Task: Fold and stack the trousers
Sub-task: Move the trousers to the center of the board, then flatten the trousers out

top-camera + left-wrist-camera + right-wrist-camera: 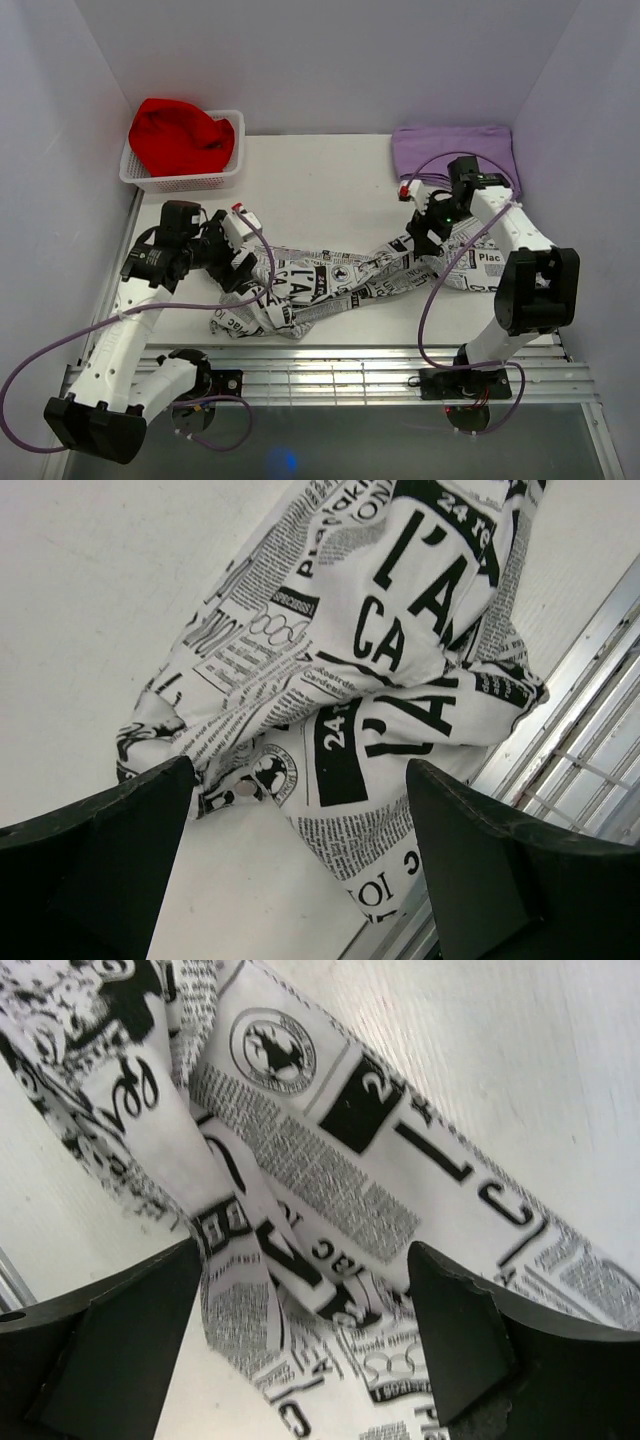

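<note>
The trousers (350,280) lay unfolded on the white table (320,190), stretched in a crumpled, twisted band from the left side near the front edge across to the right, where the wider part spread out under the right arm. The left gripper (240,265) hung over the bunched left end with its jaws spread wide and nothing clamped between them; in its wrist view the two black fingers (100,850) stood well apart on either side of the printed cloth. The right gripper (425,235) was above the right part of the garment, its jaws likewise wide and holding nothing, the fingers (470,1330) flanking a twisted fold. A lilac cloth (455,148) lay at the far right, and a red cloth (180,135) sat in a white basket (185,180) at the far left.
</note>
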